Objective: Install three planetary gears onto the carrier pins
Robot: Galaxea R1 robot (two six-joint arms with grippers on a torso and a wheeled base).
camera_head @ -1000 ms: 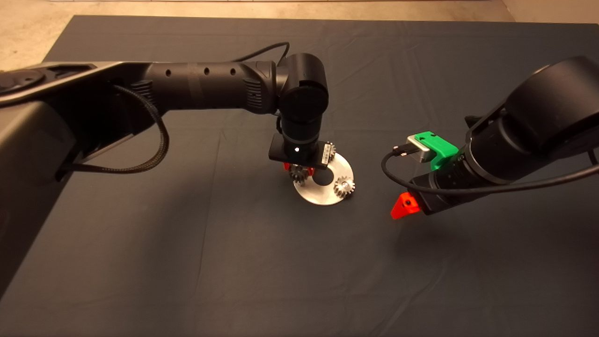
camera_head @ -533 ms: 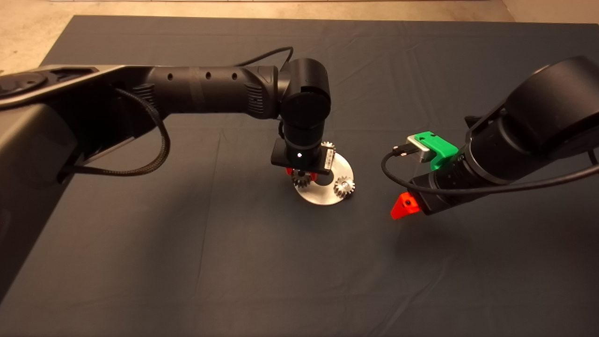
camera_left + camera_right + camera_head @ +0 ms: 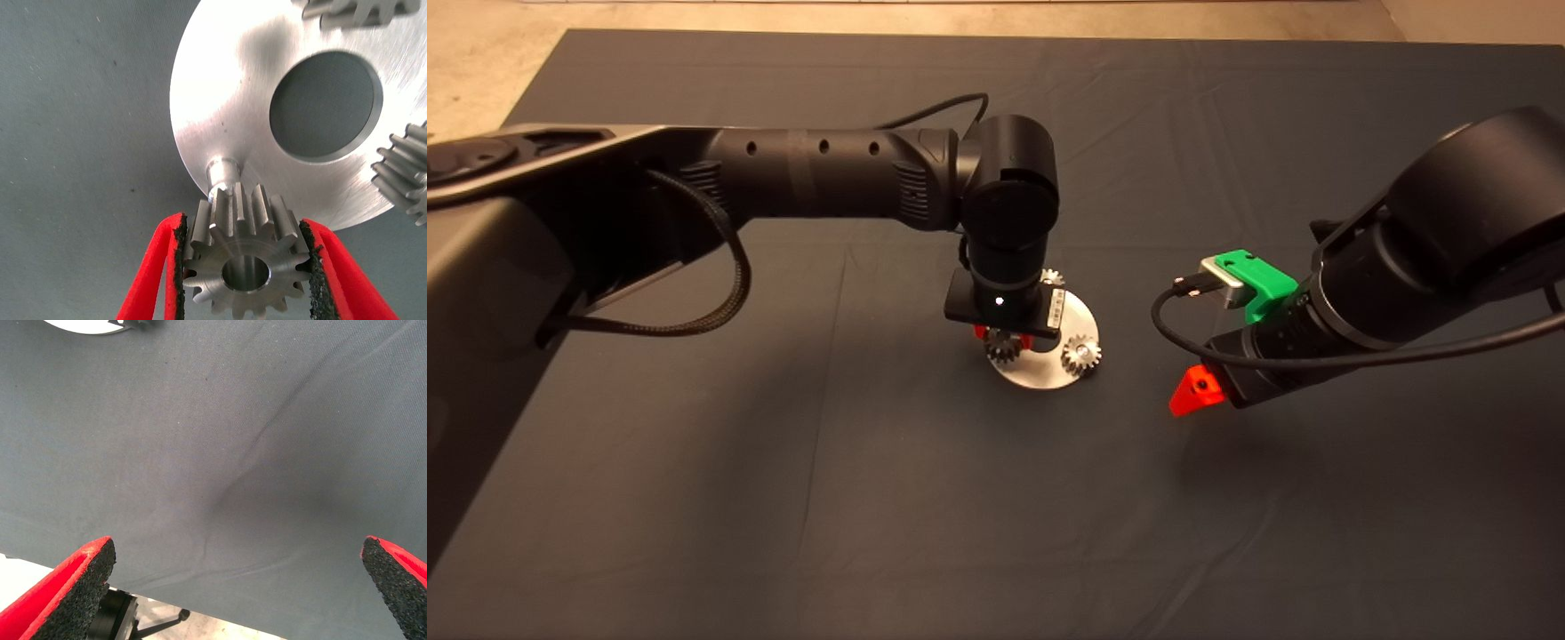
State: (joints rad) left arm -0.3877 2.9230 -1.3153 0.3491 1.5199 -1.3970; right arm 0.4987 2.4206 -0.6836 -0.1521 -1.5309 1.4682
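Overhead, the left claw (image 3: pixel 1004 340) hangs above the near-left rim of a round silver carrier disc (image 3: pixel 1076 312) at the centre of a dark grey mat (image 3: pixel 871 498) covering the counter, its red fingers (image 3: pixel 157 280) clamped on a planetary gear (image 3: pixel 247 267). Seen from the wrist, that gear is held just beside a bare carrier pin (image 3: pixel 222 175) standing near the disc's edge, its bore not over the stud. Two more gears sit on the disc: one (image 3: pixel 1081 354) at the near-right rim, another (image 3: pixel 1053 278) at the far side, partly hidden by the wrist. Well to the right, the right claw (image 3: pixel 1197 391) is held above bare mat, its black-padded fingers (image 3: pixel 73 587) spread wide with nothing between them. Creases run across the fabric, and pale beige floor (image 3: pixel 480 71) shows beyond its far-left corner.
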